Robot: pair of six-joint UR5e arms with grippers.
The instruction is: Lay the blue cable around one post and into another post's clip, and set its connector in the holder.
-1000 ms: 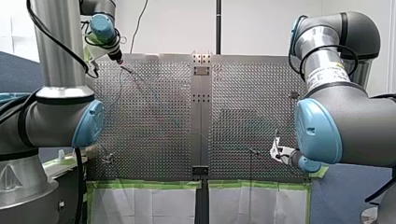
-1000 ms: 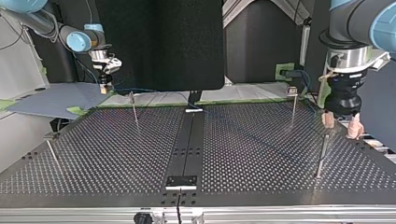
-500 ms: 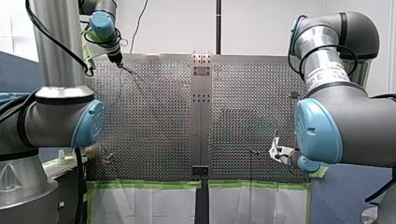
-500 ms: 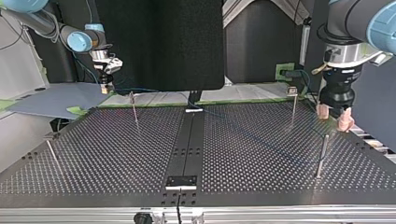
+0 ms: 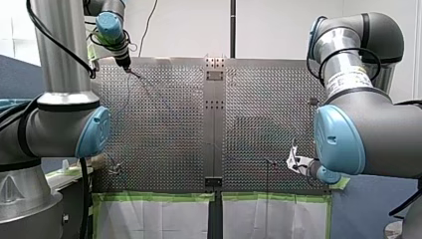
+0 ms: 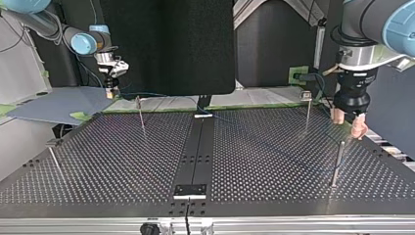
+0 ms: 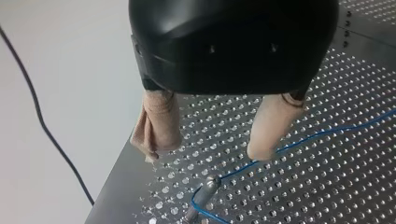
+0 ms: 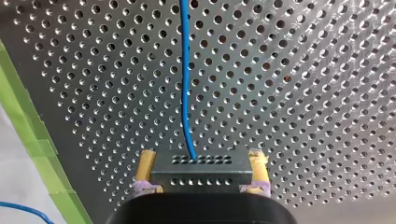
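My left pincer [image 7: 208,150] hangs released, its beige pads [image 7: 156,126] spread with nothing between them; the blue cable [image 7: 327,133] runs just under one pad and bends round the post [image 7: 204,192] ahead of the fingertips, and whether pad and cable touch I cannot tell. With nothing steadying that bend, a pull along the line could, I judge, lift the loop over the post's top, and a pad brushing the cable could drag it loose. My right pincer [image 8: 201,161] is clenched on the connector [image 8: 201,175], yellow pads [image 8: 147,163] at its two sides, the cable leaving its face and running straight ahead over the perforated surface [image 8: 303,93]. Held only at the sides, the block might twist between the pads if the cable goes taut, spoiling its seating in the holder, which I cannot pick out. Against a second ago, the left pincer has risen and drawn back from the post it stood beside; the right pincer sits where it did.
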